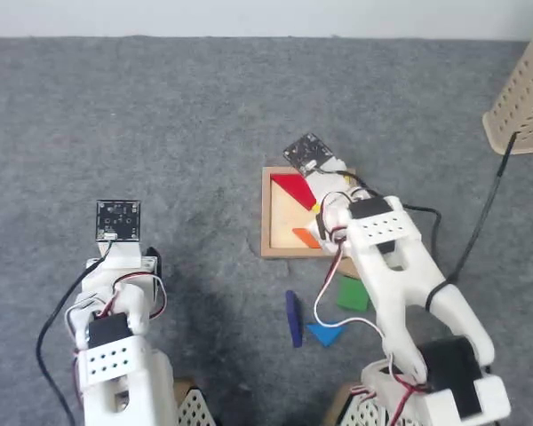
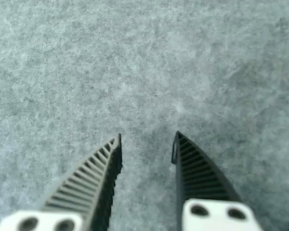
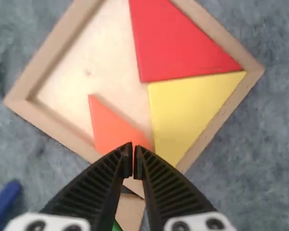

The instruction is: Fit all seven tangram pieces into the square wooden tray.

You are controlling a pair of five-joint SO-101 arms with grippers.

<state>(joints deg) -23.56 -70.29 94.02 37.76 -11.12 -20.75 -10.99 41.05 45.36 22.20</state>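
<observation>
Hovering over carpet [image 2: 135, 57] with the left gripper [image 2: 147, 139] spread wide, gripping nothing. Showing blue piece [image 1: 293, 318], light-blue triangle [image 1: 324, 333] and green square [image 1: 353, 293] loose at 6 o'clock of the wooden tray [image 1: 266, 213]. Poising the right gripper [image 3: 132, 147], pinched closed and empty, over the orange parallelogram [image 3: 111, 127] at the tray's 6 o'clock, yellow piece [image 3: 188, 110] at 3, red triangle [image 3: 173, 43] at 12.

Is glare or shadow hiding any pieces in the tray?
Right wrist view: no glare; the red piece, yellow piece and orange piece lie evenly lit in the tray. High view: a soft shadow on the carpet beside the left arm.
</observation>
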